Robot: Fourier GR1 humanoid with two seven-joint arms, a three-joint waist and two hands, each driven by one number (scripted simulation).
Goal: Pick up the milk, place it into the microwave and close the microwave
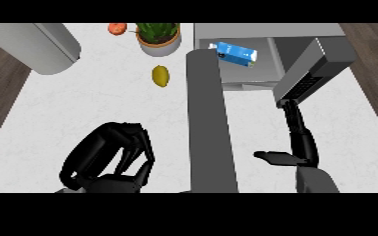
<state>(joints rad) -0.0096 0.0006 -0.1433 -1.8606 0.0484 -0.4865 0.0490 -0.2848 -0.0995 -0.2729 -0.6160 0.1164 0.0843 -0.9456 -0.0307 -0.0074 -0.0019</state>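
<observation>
Left hand: the black left hand is nearest the viewer, at about seven o'clock on the counter, fingers curled inward and together around nothing.
Right hand: the right hand is at about four o'clock, fingers straight and stretched upward, with the tips at the lower corner of the microwave's control panel; whether they actually touch it is hard to tell. The thumb sticks out to the side, apart from the fingers.
Grey slab: a tall grey upright shape runs from six o'clock up toward the centre, between the two hands; it is the open microwave door.
Milk: the blue and white milk carton lies on its side inside the microwave, at about one o'clock, with no hand on it.
Microwave door: it stands open, swung out toward the viewer, seen edge-on.
Counter: a pale speckled counter fills the middle of the view.
Lemon: a yellow lemon lies near twelve o'clock, just below a potted plant.
Tomato: a reddish tomato sits at eleven o'clock, just beside the pot.
Grey cylinder: a large pale grey cylinder lies at ten o'clock.
</observation>
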